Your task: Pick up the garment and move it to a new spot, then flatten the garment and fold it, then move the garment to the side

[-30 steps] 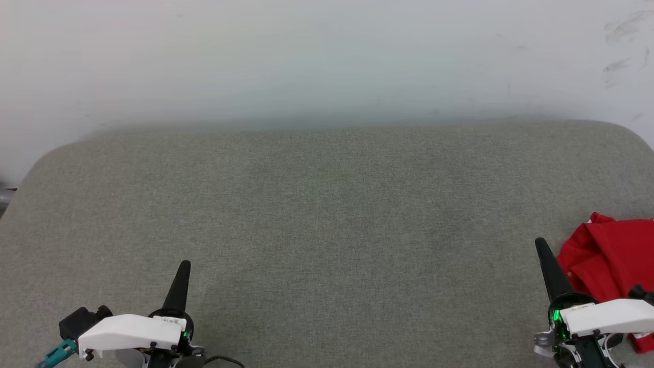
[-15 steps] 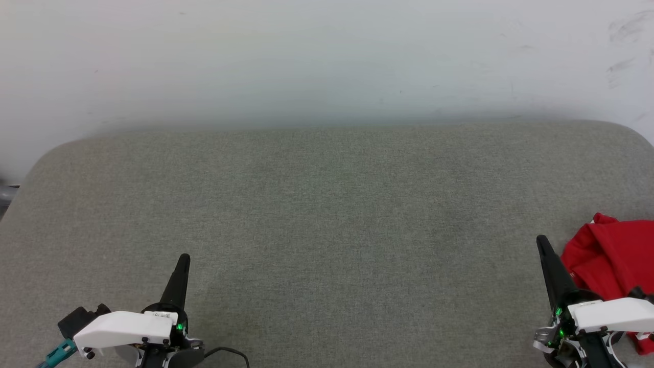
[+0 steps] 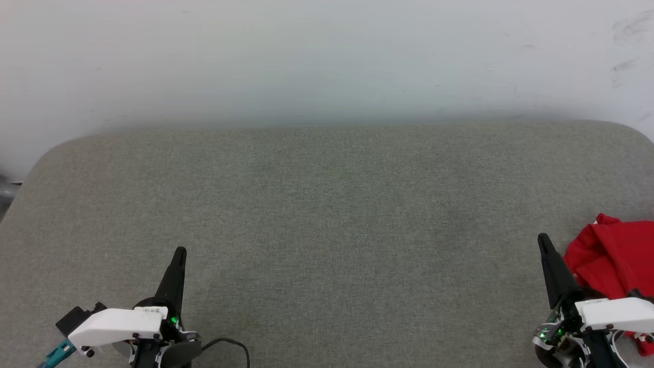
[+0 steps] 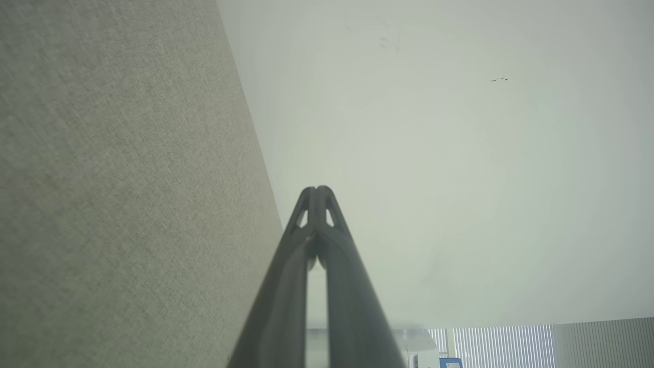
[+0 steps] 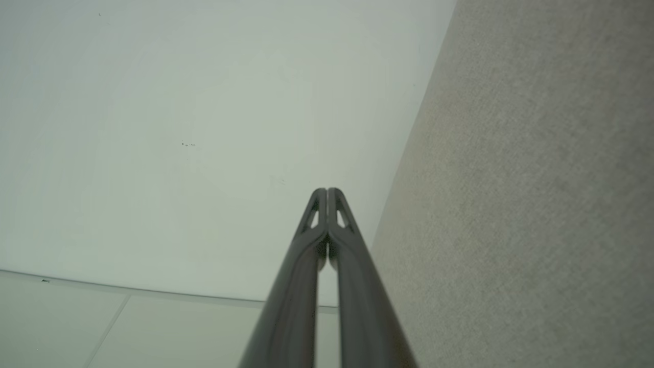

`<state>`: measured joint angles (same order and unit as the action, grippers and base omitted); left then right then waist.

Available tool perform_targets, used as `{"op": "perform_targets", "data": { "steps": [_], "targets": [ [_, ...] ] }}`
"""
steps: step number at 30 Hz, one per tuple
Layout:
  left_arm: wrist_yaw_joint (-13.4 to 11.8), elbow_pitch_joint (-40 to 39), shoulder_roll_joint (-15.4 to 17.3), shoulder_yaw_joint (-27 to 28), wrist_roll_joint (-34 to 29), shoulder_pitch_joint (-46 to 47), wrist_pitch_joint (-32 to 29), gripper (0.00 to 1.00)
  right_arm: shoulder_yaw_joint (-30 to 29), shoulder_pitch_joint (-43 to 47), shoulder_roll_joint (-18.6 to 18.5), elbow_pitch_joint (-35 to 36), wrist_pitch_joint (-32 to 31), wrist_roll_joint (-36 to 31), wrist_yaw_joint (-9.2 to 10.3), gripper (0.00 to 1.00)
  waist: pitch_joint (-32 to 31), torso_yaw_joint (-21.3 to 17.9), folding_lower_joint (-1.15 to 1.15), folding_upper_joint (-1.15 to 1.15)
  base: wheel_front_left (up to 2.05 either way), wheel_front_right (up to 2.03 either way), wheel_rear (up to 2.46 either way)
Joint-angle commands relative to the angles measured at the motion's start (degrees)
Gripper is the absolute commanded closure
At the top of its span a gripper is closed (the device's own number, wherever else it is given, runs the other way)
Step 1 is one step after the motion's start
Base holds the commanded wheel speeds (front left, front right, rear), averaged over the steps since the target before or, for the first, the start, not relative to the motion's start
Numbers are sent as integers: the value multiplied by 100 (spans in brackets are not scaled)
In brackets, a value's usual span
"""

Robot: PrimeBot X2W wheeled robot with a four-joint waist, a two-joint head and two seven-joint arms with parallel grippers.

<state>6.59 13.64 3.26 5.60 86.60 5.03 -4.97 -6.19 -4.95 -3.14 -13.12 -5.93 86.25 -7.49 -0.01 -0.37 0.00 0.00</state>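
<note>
red shirt (image 3: 619, 255): bunched, just R of right gripper (image 3: 543, 240)
nearer arm: R; left gripper (image 3: 180, 252) well apart
pincers: both closed, empty

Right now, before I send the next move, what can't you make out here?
- Garment, head view: cut off by the right edge, its lower part behind the right hand; full shape and any print unseen.
- Left hand, head view: its base cut off by the bottom edge.
- Grey surface, head view: near edge lies below the frame.
</note>
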Motion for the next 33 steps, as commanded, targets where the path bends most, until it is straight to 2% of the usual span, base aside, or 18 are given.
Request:
{"op": "perform_targets", "data": {
  "steps": [1, 15, 33],
  "targets": [
    [37, 7, -5, 19, 69, 87, -39, 100, -11, -115, 20, -3, -22, 83, 0, 100, 1, 2, 0, 0, 0, 0, 0],
    [108, 52, -48, 115, 592, 152, -178, 100, -42, -170, 37, -103, -66, 627, 0, 100, 18, 36, 0, 0, 0, 0, 0],
    [111, 48, -47, 110, 582, 148, -182, 100, -40, -160, 35, -102, -66, 624, 0, 100, 19, 37, 0, 0, 0, 0, 0]
  ]
}}
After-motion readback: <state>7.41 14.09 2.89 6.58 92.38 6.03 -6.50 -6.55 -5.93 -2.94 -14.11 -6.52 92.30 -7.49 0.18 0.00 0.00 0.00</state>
